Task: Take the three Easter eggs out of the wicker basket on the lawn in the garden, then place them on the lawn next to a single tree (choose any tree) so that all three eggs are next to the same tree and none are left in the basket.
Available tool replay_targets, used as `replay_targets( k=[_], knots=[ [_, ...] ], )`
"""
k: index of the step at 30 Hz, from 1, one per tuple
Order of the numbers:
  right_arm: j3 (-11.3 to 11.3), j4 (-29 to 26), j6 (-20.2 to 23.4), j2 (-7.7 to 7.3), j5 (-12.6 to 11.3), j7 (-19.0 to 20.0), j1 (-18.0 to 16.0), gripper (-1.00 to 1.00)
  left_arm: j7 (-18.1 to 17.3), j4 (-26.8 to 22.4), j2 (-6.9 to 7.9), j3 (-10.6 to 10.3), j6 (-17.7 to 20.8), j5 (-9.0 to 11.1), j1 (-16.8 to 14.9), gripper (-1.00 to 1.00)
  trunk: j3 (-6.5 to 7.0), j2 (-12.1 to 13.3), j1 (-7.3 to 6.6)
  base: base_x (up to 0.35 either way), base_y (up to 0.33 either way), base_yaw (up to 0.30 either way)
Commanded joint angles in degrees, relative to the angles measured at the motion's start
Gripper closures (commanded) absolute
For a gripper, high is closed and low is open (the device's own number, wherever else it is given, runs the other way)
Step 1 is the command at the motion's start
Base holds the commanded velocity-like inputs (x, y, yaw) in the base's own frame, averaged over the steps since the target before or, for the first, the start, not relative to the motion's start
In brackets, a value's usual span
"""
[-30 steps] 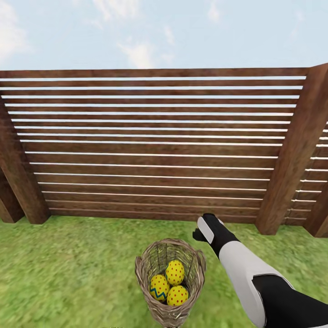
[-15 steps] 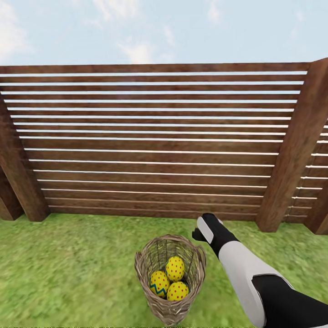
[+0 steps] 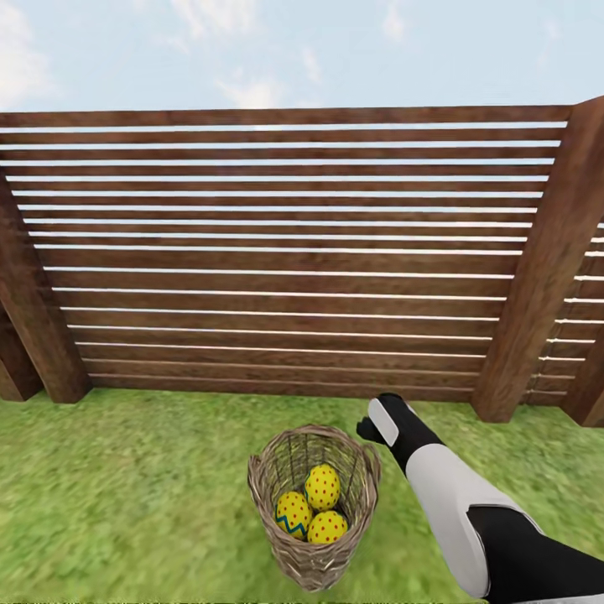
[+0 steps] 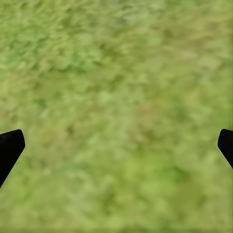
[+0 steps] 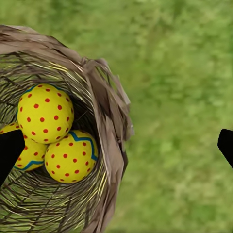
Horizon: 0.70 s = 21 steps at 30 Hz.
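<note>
The brown wicker basket (image 3: 312, 503) stands on the lawn (image 3: 126, 486) just in front of me. Three yellow, red-dotted Easter eggs lie inside it: one at the top (image 3: 322, 486), one with a blue zigzag (image 3: 294, 513) and one nearest me (image 3: 327, 527). My right gripper (image 3: 369, 429) hovers open by the basket's far right rim, above rim height. In the right wrist view the right gripper (image 5: 118, 150) looks down on the basket rim (image 5: 104, 92) and the eggs (image 5: 45, 113). My left gripper (image 4: 116, 148) is open over bare grass. The tree is out of view.
A tall slatted wooden fence (image 3: 285, 252) closes off the lawn a short way behind the basket. Thick posts stand at its right (image 3: 545, 268) and left (image 3: 33, 319). Grass stretches to both sides of the basket.
The whole picture has slid upward, so the camera has moved; fence and basket sit higher in view. The right gripper stays beside the basket rim. The eggs have not moved.
</note>
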Motion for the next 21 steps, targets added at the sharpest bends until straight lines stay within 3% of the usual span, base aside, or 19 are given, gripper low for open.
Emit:
replay_targets(
  k=[1,21],
  knots=[
    [-0.4,-0.09,-0.06,0.04,-0.56,-0.52,-0.05,-1.0,0.01,-0.06,0.0,-0.04,-0.03,0.36,0.02,-1.0,-0.23,-0.44,0.22,0.0,0.0,0.0],
    [-0.51,-0.08,-0.01,0.11,0.19,-1.14,-0.32,-1.0,0.01,-0.07,-0.02,-0.05,-0.03,0.36,0.02,-1.0,-3.82,-8.46,4.61,0.0,0.0,0.0]
  ],
)
